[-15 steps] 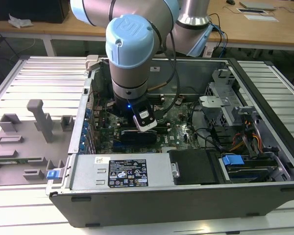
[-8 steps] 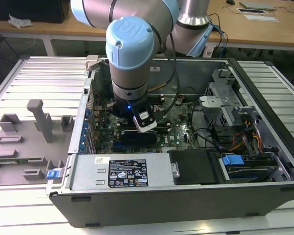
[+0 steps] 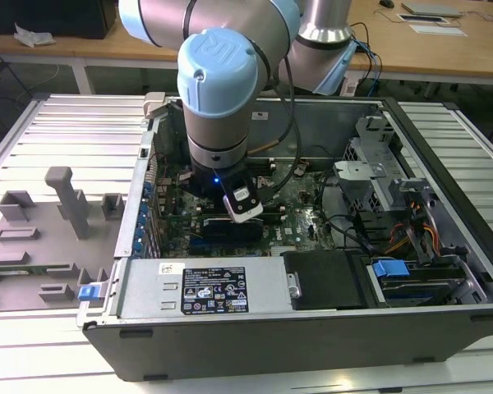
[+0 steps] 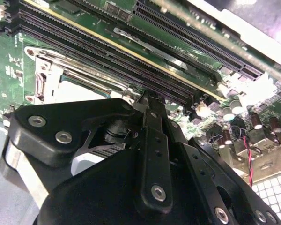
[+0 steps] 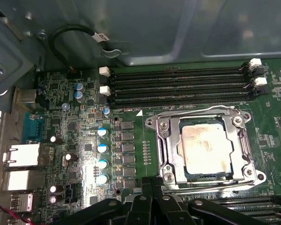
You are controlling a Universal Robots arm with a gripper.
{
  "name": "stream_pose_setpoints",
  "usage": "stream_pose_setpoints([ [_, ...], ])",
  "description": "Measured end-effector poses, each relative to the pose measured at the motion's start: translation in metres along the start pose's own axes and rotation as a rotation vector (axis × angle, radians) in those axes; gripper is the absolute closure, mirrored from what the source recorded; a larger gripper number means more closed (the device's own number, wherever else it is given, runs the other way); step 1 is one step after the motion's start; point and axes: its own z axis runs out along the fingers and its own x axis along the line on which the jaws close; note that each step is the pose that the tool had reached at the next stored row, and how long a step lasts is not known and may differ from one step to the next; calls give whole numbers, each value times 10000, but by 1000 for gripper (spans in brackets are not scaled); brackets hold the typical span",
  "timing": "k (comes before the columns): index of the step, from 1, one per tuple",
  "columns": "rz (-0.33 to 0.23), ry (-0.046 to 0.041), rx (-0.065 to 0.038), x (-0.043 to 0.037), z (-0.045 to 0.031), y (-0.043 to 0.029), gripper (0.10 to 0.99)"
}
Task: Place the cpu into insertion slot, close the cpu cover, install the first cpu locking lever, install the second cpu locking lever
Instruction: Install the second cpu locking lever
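Observation:
In the first wrist view the cpu lies flat in the socket, its silver top smeared. The cpu cover is folded down around it, hiding the insertion slot's contacts. One wire locking lever lies along the side by the memory slots. The other lever lies along the opposite side, close to my gripper. The black fingers are shut with nothing between them, their tip at the socket's corner. The second wrist view shows the gripper touching down beside the cover. In the exterior view the arm's wrist stands over the motherboard.
Long black memory slots run beside the socket, under the grey case wall. Capacitors and rear ports stand on the other side. The power supply, a drive cage and cables crowd the case. A grey fixture tray lies outside it.

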Motion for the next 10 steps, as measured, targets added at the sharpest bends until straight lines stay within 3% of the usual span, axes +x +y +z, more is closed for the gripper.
stream_pose_setpoints([
  [5, -3, -4, -6, 0, -9, 4, 980],
  [10, -3, -1, 1, -1, -75, 24, 980],
])
